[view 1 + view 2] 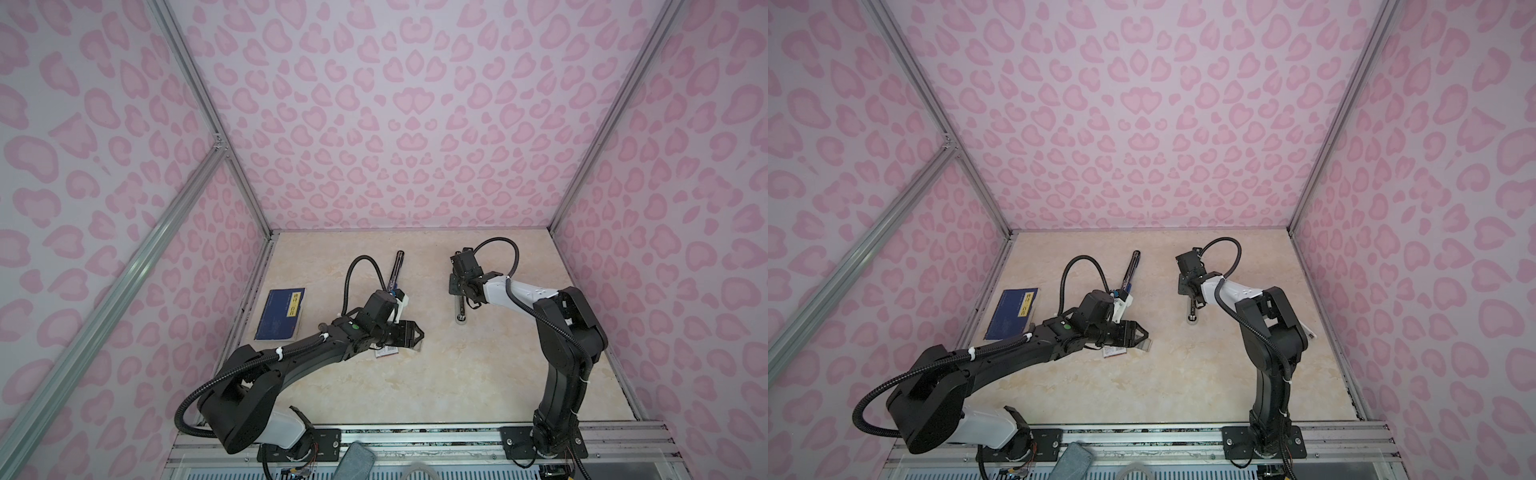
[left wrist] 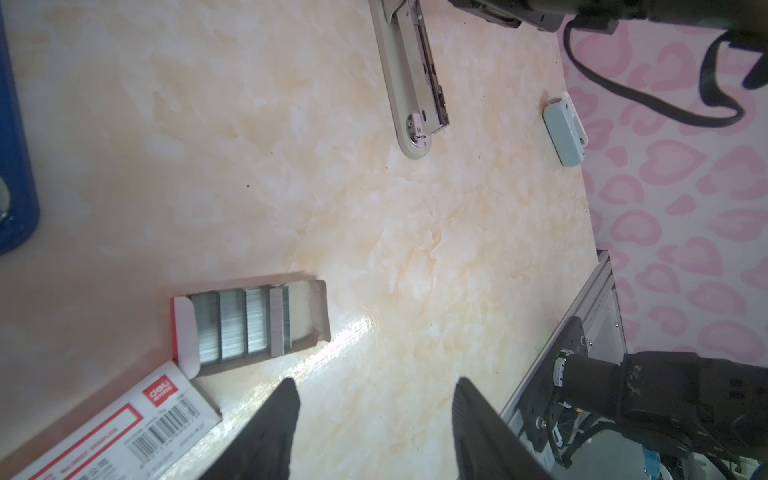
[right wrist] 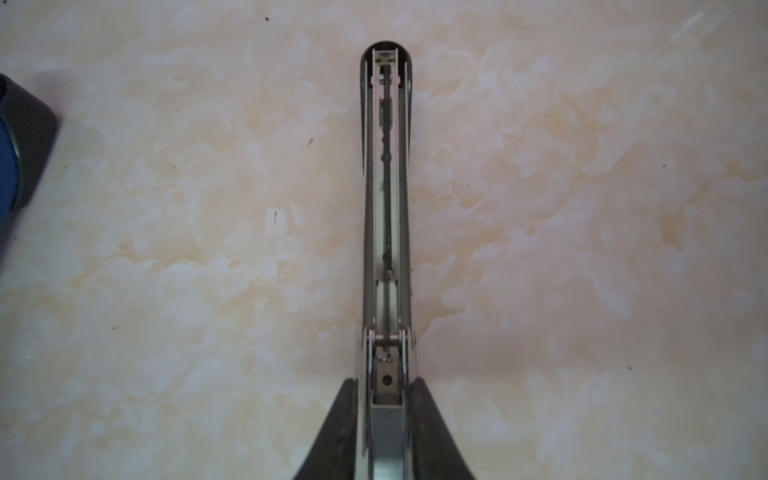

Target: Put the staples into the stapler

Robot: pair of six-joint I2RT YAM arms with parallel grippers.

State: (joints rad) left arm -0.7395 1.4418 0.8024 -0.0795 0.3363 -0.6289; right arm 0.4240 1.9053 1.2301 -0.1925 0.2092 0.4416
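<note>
Grey staples [image 2: 232, 322], pink-spotted walls [image 1: 395, 124], blue booklet [image 1: 280, 316]

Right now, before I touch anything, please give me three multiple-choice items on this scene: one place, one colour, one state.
1. Where do the staples lie? A) in a cup B) in a tray on the table, beside the box C) on a plate
2. Which colour is the box's label? A) green B) red C) yellow
3. How do the jaws of the left gripper stand? A) open, empty B) shut on the box C) shut on the tray
Key: 1B, grey strips lie in the tray; 2B, red logo and frame; 3A, bare table shows between them.
</note>
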